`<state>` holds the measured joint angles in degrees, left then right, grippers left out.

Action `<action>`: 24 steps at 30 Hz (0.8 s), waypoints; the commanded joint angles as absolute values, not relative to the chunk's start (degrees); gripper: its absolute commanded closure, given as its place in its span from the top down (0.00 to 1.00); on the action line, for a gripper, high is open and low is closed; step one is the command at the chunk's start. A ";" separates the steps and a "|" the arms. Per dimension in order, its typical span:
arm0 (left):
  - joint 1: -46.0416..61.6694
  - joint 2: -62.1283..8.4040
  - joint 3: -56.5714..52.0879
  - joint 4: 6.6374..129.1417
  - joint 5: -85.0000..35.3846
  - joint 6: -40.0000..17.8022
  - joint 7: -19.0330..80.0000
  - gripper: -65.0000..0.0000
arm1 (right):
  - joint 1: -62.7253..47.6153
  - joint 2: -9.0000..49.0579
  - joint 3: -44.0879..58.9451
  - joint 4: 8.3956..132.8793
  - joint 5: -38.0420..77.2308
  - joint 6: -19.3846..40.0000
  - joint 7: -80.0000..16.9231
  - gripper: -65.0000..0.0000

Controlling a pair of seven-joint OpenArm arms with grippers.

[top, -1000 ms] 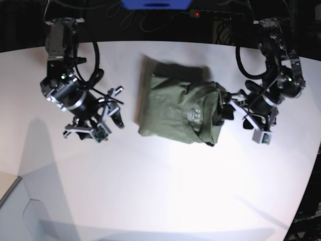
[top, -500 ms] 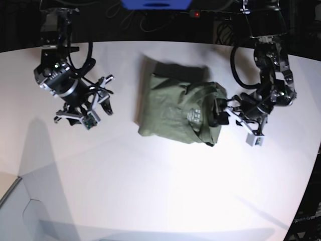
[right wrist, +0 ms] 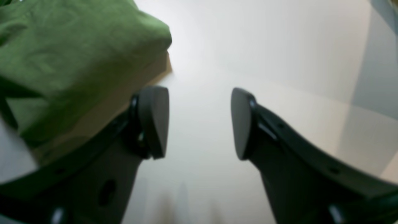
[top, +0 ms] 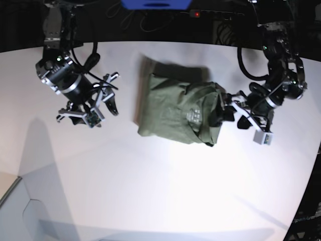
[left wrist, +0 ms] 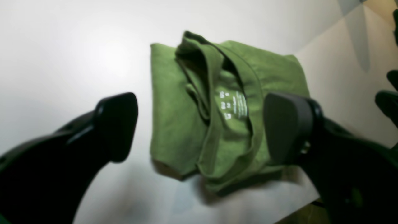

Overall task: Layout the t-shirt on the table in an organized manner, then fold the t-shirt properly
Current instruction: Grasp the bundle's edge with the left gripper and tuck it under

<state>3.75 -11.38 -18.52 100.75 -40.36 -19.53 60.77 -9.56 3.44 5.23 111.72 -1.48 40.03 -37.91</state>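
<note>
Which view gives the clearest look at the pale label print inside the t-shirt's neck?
The left wrist view: the label print sits sharp and central on the t-shirt, between the open jaws. The base view shows it only as a tiny pale mark. The right wrist view catches just a plain corner of the shirt, no print.

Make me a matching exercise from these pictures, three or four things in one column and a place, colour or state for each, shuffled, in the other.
Column one:
1. t-shirt
2. table
3. left gripper
4. right gripper

Column two:
A. white, bears the garment
B. open, at the neck end of the garment
C. olive green, in a bunched heap
D. open over bare tabletop, apart from the garment

Pairs: 1-C, 2-A, 3-B, 4-D
</note>
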 commanded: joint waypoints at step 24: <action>3.21 -4.18 -10.51 96.13 -32.48 -19.21 59.30 0.70 | -9.27 3.74 5.41 112.48 -0.84 40.00 -36.53 0.50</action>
<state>3.75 -4.08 -10.41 95.29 -31.29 -19.07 59.72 -9.80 3.64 5.30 111.57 -1.54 40.03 -37.98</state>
